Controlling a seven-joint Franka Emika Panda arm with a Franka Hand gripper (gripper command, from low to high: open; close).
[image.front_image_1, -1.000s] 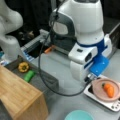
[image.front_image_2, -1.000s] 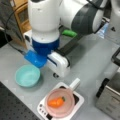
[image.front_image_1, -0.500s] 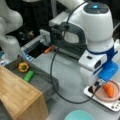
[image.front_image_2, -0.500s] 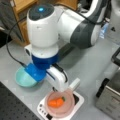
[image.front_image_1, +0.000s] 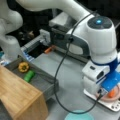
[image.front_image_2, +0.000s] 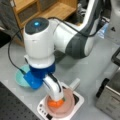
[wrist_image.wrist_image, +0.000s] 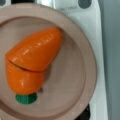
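I see an orange toy carrot (wrist_image.wrist_image: 32, 62) with a green stub on a pale pink plate (wrist_image.wrist_image: 82, 75), over a white scale (wrist_image.wrist_image: 100, 37). My end effector (image.front_image_2: 56, 96) is white under a blue mount. A teal bowl (image.front_image_2: 20, 77) sits on the grey bench (image.front_image_1: 67, 75).

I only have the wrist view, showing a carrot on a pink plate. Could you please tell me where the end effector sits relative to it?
Observer: In a front view the end effector is right down at the carrot, over the plate.
Operator: Thank you. Is anything beside the white scale?
Observer: Yes, a teal bowl lies at that view's left of the scale.
Operator: And further off?
Observer: In a front view a grey tray holds a yellow vegetable and a green one, beside a wooden box.
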